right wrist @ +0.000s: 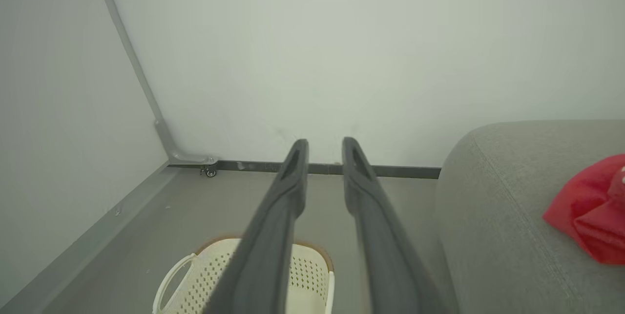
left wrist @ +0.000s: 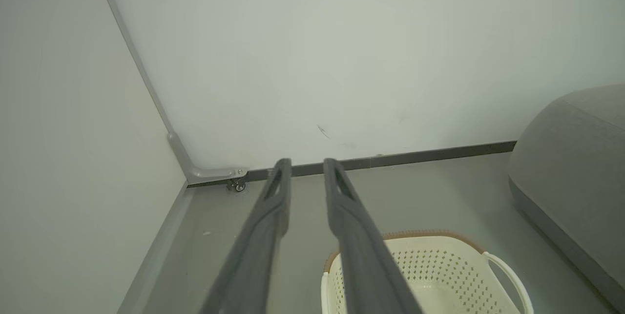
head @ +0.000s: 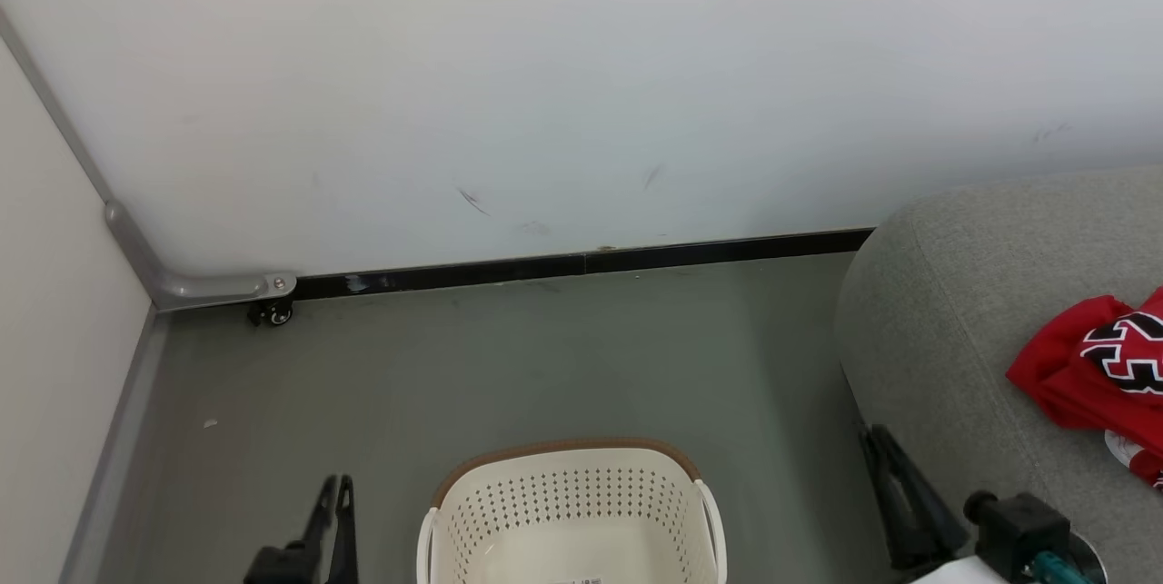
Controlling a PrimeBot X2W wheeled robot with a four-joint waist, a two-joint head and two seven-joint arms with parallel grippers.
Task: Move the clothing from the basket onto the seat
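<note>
Red jerseys (head: 1081, 366) lie bunched on the grey seat (head: 945, 311), right of the laundry basket (head: 568, 448). No cloth in the basket's visible part. Left pincer (left wrist: 307, 163) and right pincer (right wrist: 325, 143) part-spread, gripping nothing. Risk: the basket's near half is out of frame, so a leftover garment could go missed.

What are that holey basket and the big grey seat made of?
The laundry basket looks like moulded plastic: cream, smooth, glossy walls punched with rows of holes, under a brown rim. The seat seems upholstered in matte, woven light-grey fabric: fine speckled texture, rounded edges, a stitched seam.
</note>
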